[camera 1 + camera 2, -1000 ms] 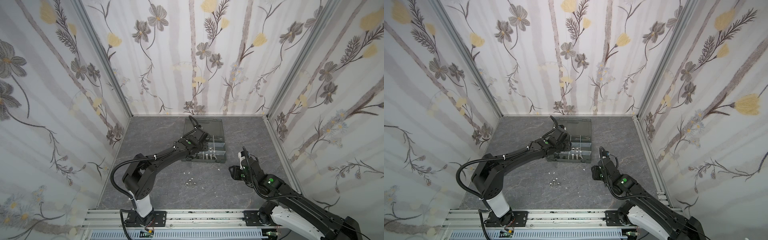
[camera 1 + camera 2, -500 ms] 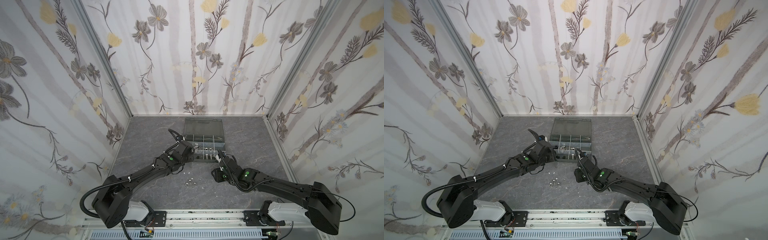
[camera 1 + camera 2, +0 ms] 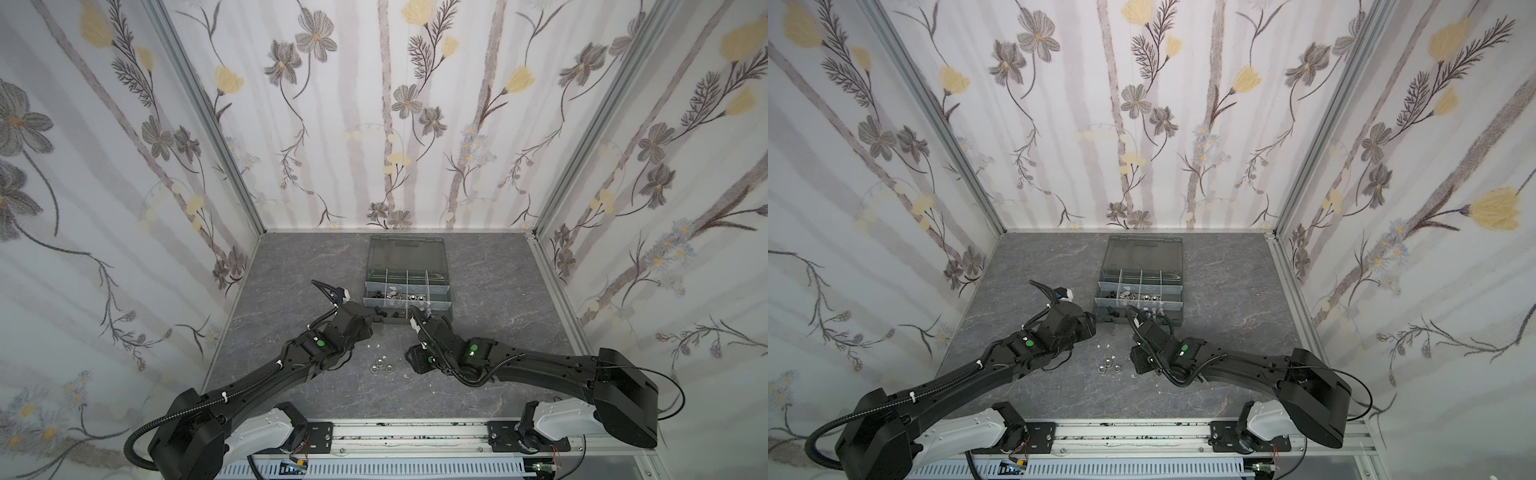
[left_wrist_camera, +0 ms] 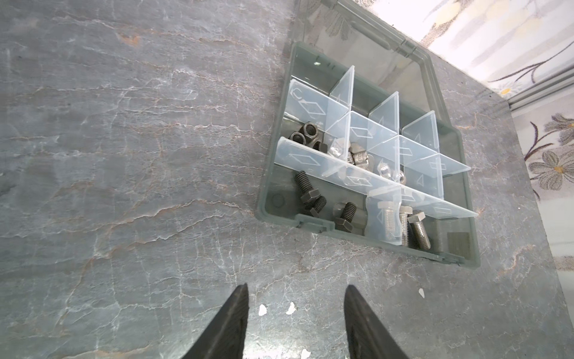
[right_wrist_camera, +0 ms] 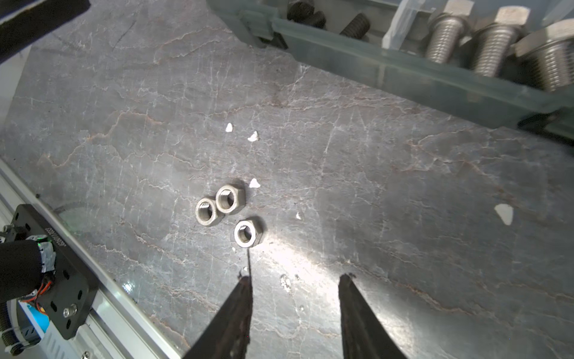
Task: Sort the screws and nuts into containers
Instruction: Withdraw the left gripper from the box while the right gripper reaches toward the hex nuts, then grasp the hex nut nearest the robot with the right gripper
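Closing on the three silver hex nuts (image 5: 236, 205) looks like the risky part. They lie flat on the counter (image 5: 403, 192), two touching and the third just beside them, so the right jaws, apart and empty near that third nut, may pinch two at once or flick one away. Flat nuts can also slip out. The left jaws, likewise apart and empty, hang near the organiser case (image 4: 267, 186); both arms converging could collide.
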Controlling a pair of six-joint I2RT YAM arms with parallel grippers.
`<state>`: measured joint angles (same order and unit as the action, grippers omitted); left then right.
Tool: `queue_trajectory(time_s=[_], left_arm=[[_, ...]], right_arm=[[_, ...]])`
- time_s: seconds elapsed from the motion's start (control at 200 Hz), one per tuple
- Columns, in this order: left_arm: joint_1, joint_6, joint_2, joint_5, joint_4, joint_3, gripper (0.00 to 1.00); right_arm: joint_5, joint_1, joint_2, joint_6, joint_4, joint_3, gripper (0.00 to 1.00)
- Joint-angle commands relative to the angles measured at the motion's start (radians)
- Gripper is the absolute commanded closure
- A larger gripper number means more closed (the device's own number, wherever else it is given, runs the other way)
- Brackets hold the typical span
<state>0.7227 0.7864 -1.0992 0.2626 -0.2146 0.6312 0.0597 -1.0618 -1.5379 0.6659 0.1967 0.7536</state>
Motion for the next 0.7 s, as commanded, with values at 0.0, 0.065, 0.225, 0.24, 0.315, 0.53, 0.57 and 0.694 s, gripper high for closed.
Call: queue_trajectory(time_s=[0.0, 0.065, 0.225, 0.24, 0.315, 0.53, 0.57, 0.694], left_arm=[[-0.002, 0.017, 0.02, 0.032, 0.017, -0.01, 0.47], [-0.003, 0.016, 0.029, 0.023, 0.017, -0.01, 0.46], [-0.005, 0.027, 0.048, 0.021, 0.017, -0.021, 0.45], [-0.005, 0.027, 0.049, 0.02, 0.017, -0.023, 0.45], [-0.006, 0.03, 0.053, 0.022, 0.017, -0.032, 0.45], [-0.012, 0.028, 0.054, 0.016, 0.017, -0.044, 0.45], [-0.012, 0.028, 0.055, 0.017, 0.017, -0.046, 0.45], [-0.016, 0.029, 0.055, 0.017, 0.018, -0.053, 0.45]], right_arm=[[0.023, -0.019, -0.026, 0.015, -0.001, 0.038, 0.54], [0.024, -0.033, -0.05, 0.014, 0.002, 0.052, 0.54], [0.027, -0.072, -0.146, 0.004, 0.021, 0.118, 0.54], [0.028, -0.076, -0.155, 0.004, 0.024, 0.126, 0.54], [0.037, -0.095, -0.196, -0.004, 0.043, 0.163, 0.54], [0.062, -0.121, -0.287, 0.0, 0.088, 0.237, 0.54], [0.066, -0.124, -0.299, 0.002, 0.095, 0.247, 0.54], [0.084, -0.128, -0.343, 0.007, 0.129, 0.283, 0.54]])
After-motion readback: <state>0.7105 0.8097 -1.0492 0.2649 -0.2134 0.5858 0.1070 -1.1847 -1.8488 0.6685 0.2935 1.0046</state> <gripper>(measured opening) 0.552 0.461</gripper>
